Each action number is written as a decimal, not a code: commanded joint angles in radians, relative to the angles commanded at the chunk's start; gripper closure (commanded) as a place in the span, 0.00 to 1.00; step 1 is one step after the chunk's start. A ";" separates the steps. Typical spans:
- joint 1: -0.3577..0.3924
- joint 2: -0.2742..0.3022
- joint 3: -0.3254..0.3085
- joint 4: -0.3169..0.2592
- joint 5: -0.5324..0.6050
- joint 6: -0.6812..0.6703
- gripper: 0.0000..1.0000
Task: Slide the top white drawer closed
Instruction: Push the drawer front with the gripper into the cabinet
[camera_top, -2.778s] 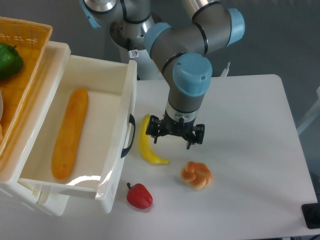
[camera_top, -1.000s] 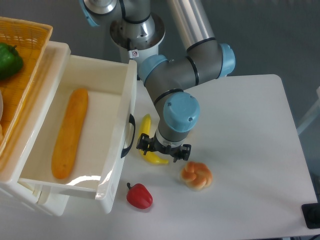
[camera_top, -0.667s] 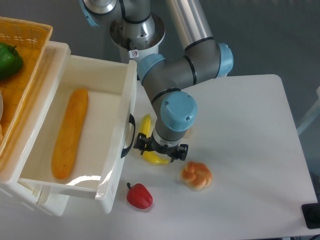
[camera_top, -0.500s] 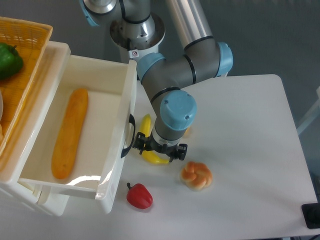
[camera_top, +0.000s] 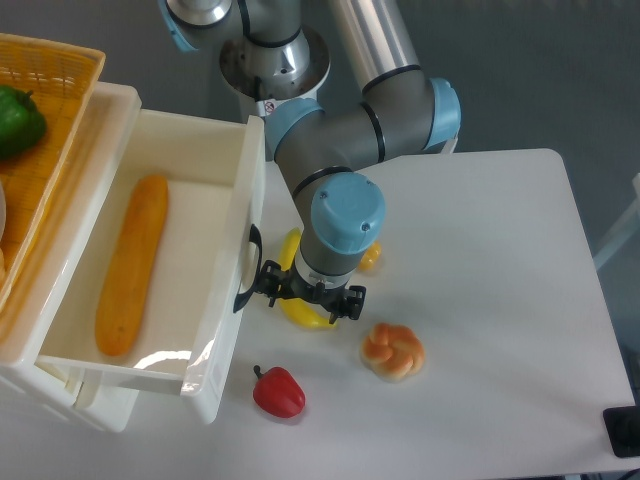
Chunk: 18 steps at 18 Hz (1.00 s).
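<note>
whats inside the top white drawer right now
Inside the glossy white plastic top drawer lies one long orange baguette-shaped loaf, lengthwise on the bare white floor. Nothing else shows there. The near corner behind the front wall is hidden from this angle.

A single fixed camera looks steeply down from above the near edge of the table (camera_top: 500, 300), facing toward the arm's base (camera_top: 275, 60) at the top of the frame. It sits fairly close: the drawer (camera_top: 150, 270) and basket (camera_top: 40, 110) run off the left edge, and the table's near edge is cropped.
</note>
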 joint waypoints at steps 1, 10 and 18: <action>0.000 0.002 0.000 0.000 -0.002 0.000 0.00; -0.049 0.015 0.000 -0.002 -0.009 -0.005 0.00; -0.094 0.029 -0.012 -0.008 -0.020 -0.011 0.00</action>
